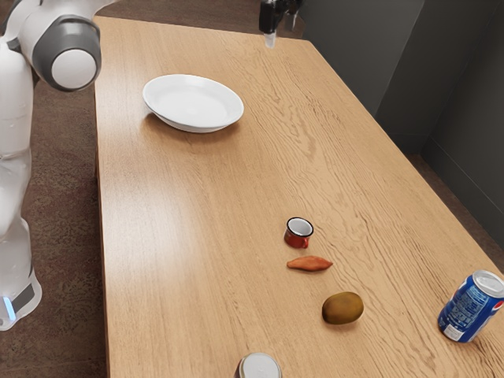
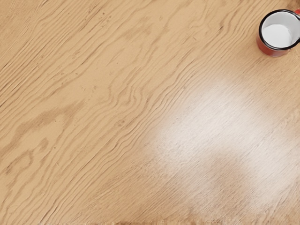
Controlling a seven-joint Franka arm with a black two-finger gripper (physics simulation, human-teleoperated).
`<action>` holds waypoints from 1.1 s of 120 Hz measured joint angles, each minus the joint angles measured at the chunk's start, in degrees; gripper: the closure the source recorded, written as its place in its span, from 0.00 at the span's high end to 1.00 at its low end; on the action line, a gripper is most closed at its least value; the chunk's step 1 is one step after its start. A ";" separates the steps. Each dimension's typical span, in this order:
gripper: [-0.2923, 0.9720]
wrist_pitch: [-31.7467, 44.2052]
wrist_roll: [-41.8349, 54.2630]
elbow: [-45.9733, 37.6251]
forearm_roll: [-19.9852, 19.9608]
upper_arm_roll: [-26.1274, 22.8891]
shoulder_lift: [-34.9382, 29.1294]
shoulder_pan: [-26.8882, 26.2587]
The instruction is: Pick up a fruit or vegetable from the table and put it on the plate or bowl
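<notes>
The pincer (image 1: 272, 24) hangs over the counter's (image 1: 197, 236) far edge, its opening impossible to tell, well apart from the sweet potato (image 1: 309, 264) lying near, just beside a mug (image 1: 298, 231) that a careless descent could topple.

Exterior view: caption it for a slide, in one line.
Gripper above a wooden table bearing white plate, red mug, sweet potato, kiwi and blue soda can.

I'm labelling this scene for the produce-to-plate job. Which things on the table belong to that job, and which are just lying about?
For the job: white plate; sweet potato; kiwi.

Just lying about: red mug; blue soda can; grey can at the exterior view's lower edge.
</notes>
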 joint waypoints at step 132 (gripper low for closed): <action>0.77 -3.16 -57.66 -1.84 13.08 -19.15 12.49 -13.51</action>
